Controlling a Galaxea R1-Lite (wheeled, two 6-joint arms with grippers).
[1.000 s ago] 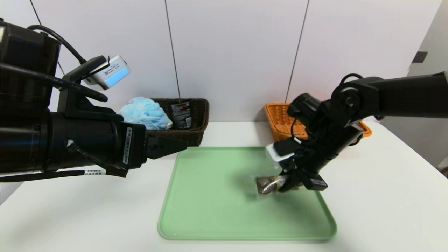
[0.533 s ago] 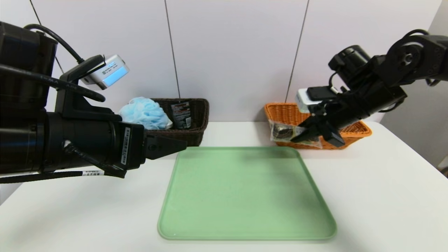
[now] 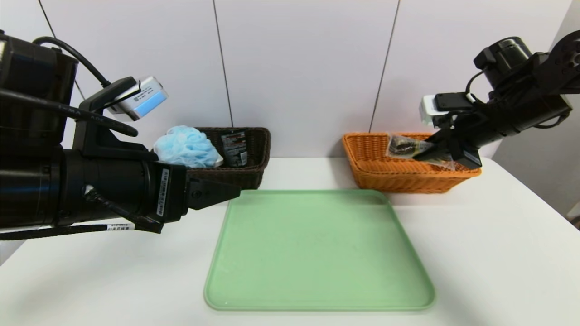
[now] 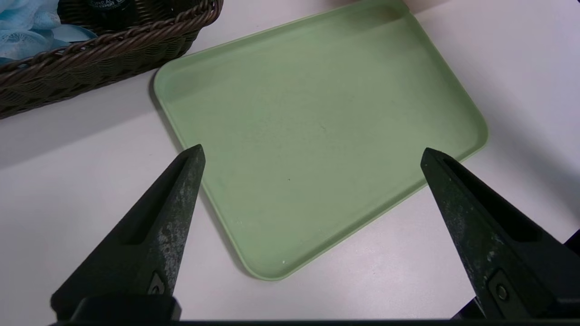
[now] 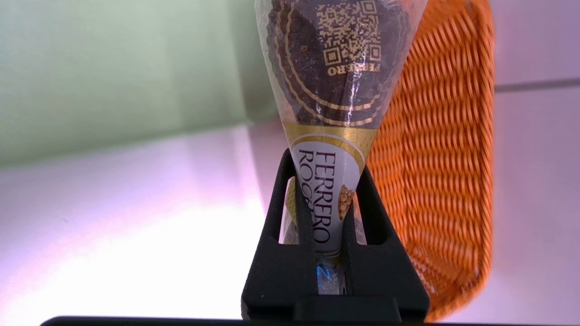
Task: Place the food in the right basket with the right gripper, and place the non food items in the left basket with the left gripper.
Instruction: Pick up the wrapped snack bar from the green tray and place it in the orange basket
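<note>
Now right gripper (image 3: 430,151) with chocolate packet (image 3: 404,146) above orange basket (image 3: 385,174) rim.

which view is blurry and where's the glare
Right wrist view: the orange basket is smeared, and a bright washed-out patch covers the table; the chocolate packet in the right tool is sharp. Left wrist view: even light, soft shadow beside the green tray.

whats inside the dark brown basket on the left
The dark brown basket holds a blue bath pouf and a black tube standing against the back wall. The basket's floor and anything beneath the pouf are covered.
</note>
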